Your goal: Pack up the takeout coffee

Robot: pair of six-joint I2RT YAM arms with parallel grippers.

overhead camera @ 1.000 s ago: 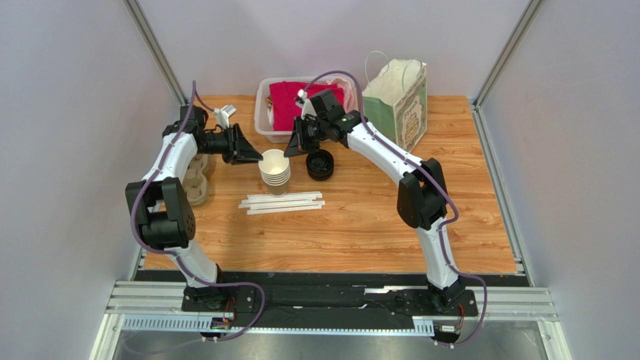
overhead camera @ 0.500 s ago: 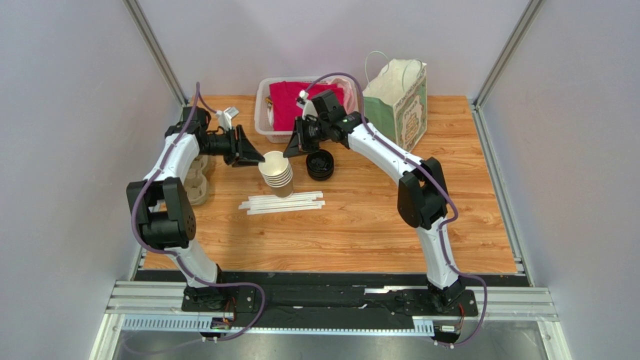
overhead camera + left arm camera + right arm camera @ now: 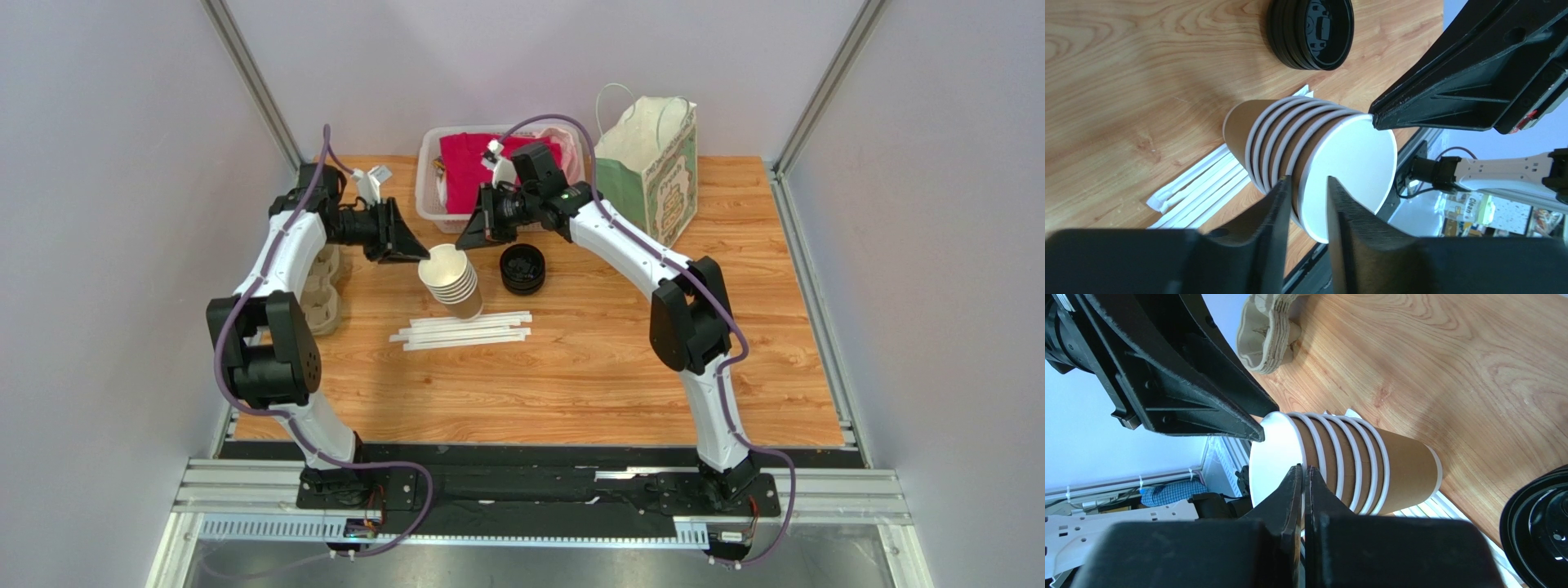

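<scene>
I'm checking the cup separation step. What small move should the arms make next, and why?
Probably close the left gripper on the top cup's rim, then open the right gripper to let go. The right gripper is pinched on the cup's rim and the left gripper straddles the same rim across from it, so the left can take over the hold.

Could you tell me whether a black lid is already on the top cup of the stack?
No, the top cup of the stack shows its open white inside, while the lids lie apart on the table.
</scene>
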